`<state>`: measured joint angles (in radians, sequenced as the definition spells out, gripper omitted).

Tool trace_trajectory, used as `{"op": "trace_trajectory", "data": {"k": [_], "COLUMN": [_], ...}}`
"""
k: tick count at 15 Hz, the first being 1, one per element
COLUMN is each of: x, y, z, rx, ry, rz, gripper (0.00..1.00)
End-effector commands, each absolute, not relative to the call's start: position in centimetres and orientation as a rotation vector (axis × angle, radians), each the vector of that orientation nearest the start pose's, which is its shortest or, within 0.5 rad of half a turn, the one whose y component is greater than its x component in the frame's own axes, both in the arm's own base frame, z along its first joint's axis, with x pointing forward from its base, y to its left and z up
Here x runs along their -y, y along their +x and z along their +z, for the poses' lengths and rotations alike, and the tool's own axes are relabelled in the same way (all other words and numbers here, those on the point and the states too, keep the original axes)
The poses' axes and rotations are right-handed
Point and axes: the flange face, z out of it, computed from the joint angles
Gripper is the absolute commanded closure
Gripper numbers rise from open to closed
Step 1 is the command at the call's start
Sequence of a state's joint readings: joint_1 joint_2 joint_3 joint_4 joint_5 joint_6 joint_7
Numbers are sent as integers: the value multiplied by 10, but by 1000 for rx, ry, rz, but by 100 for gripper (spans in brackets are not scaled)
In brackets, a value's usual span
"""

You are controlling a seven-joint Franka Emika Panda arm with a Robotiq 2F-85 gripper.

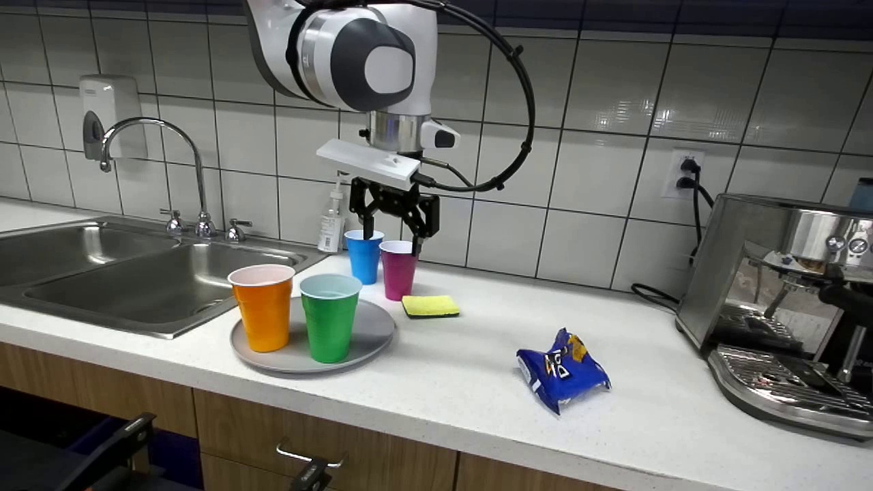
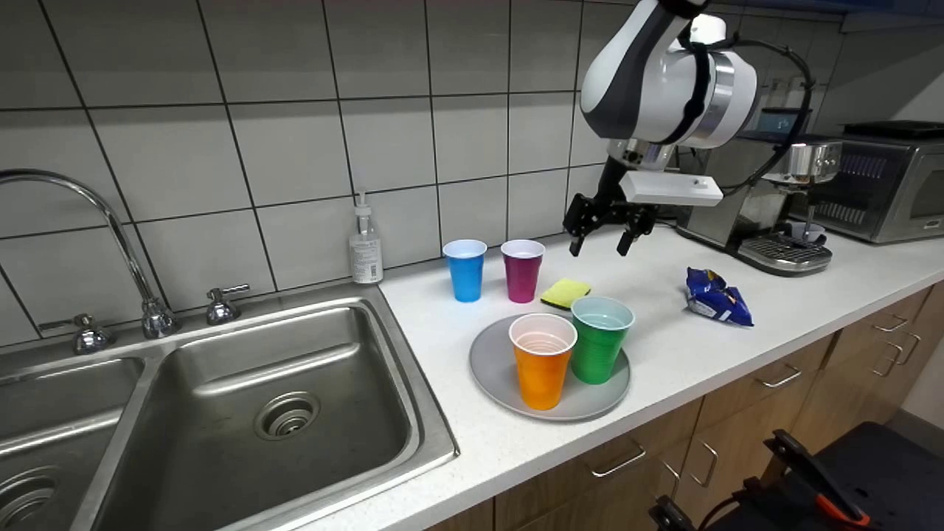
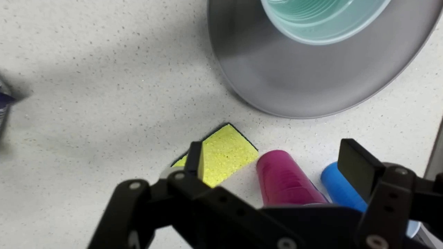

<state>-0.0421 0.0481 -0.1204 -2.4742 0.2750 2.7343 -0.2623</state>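
Plastic, thin by the look of it, forms the magenta cup (image 1: 398, 276), which stands upright on the counter (image 1: 464, 368) behind the grey plate (image 2: 493, 361), apart from the plate's rim and close to the gripper (image 2: 599, 248). The jaws are spread wide above the area behind the plate, gripping nothing. The magenta cup should be light and flexible, apt to dent under a hard squeeze and to tip if nudged; its smooth, tapering side could slip, so a gentle hold across the upper body, just below the rim, seems best. Its contents cannot be made out. Also behind the plate, the blue cup (image 2: 465, 271) stands just beside the magenta one, the narrow gap leaving little room on that flank. The yellow sponge (image 3: 226, 154) lies near the plate's back edge, one corner so close to the magenta cup's base that contact is hard to judge. On the plate itself the orange cup (image 1: 266, 314) and the green cup (image 1: 331, 324) stand upright, tall obstacles to a low approach. The blue snack bag (image 1: 563, 372) lies well apart from the plate.
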Motion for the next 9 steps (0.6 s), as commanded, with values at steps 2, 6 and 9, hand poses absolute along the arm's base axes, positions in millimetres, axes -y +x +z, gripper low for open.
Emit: {"op": "trace_trajectory", "data": {"k": [2,6,9], "x": [90,86,82], "y": [487,489,493], "z": [293,286,280], "rx": [-215,-305,-423], "ry": [-3032,-3046,-3058], "rz": [-355,-344,-353], "gripper": [0,0,0]}}
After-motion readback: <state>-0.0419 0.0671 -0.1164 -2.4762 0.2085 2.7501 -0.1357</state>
